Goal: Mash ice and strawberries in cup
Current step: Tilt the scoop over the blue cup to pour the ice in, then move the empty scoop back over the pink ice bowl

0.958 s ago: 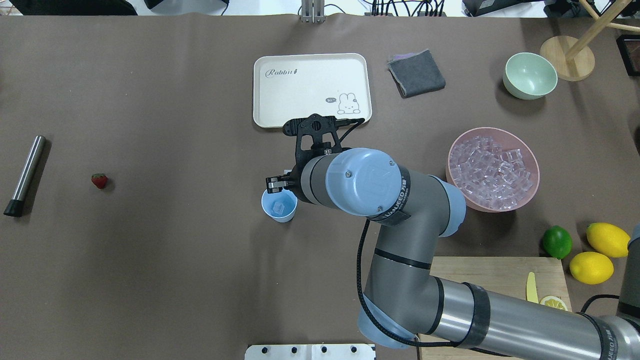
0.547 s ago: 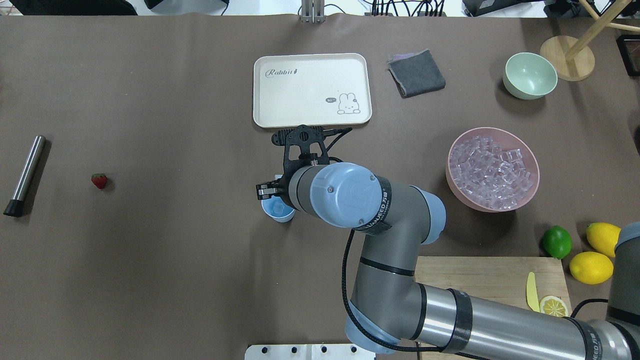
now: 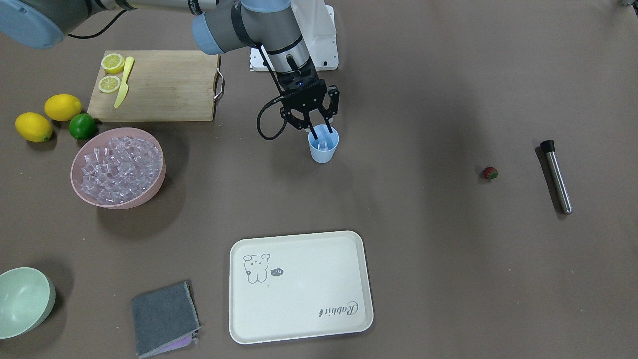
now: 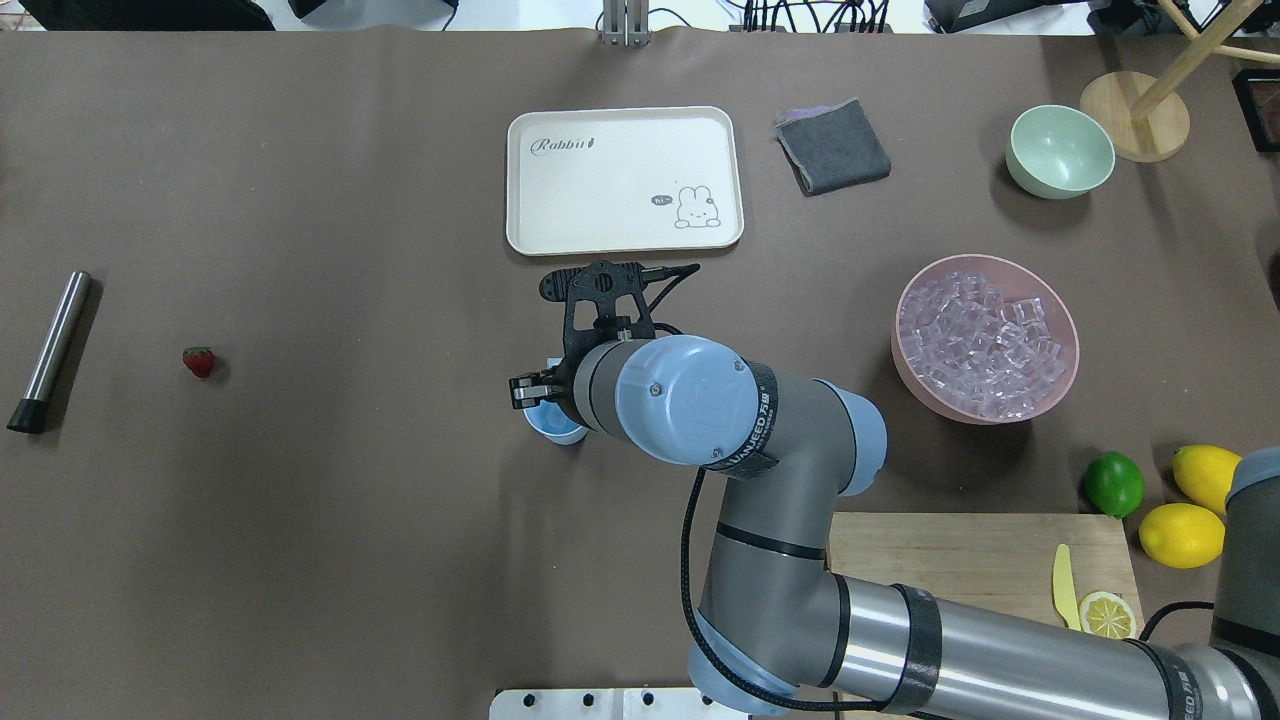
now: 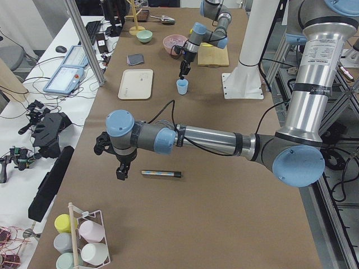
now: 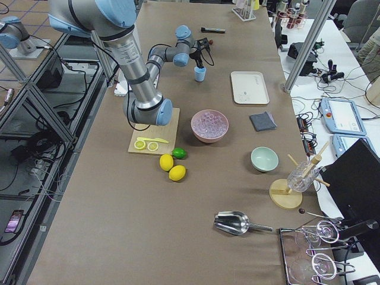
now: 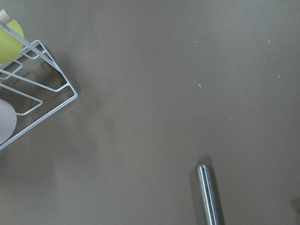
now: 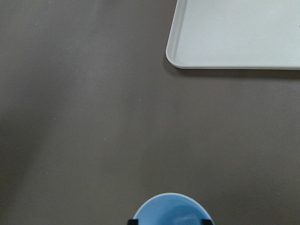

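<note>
A robotics lab: aluminium framing [image 6: 308, 44], teach pendants [image 6: 339, 116] and cables [image 4: 810, 12] flank the table [image 4: 300, 550].

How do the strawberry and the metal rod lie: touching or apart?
Apart. The overhead view shows bare table between the strawberry and the metal rod.

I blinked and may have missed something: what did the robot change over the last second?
The right arm slid toward the robot's left, so the right gripper, fingers spread, now sits over the cup and hides most of it from overhead. Its fingers opened a little. The cup, the ice in it, the strawberry, the metal rod and the pink bowl stayed put.
</note>
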Motion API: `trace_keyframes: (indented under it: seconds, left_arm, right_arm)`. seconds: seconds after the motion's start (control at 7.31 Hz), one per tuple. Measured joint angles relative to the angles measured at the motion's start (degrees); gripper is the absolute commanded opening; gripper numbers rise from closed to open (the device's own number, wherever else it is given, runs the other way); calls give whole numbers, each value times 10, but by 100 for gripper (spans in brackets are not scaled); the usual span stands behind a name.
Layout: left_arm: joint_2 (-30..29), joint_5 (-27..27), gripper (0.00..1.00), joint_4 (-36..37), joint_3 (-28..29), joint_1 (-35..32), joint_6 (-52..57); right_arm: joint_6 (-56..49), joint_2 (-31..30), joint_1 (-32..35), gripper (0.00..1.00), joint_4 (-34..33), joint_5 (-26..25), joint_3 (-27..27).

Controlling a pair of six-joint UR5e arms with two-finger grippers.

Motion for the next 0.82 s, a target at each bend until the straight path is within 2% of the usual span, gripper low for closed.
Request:
trace_keyframes:
  seconds: [0.27,0.41,0.55,0.82]
  left_arm:
    - [0,0,98,0,0,-1,0]
    - [0,0,98,0,-1,-2,0]
    - [0,-1,98,0,-3,-3,0]
    - [1,-1,98,0,-8,-7,1]
  right_arm:
    - [0,1,5,99,-10,16,9]
    - [-2,1,29,99,-41,46,27]
    - [-8,0,75,99,-84,97,47]
    - [-58,-12,193,99,-164,233,64]
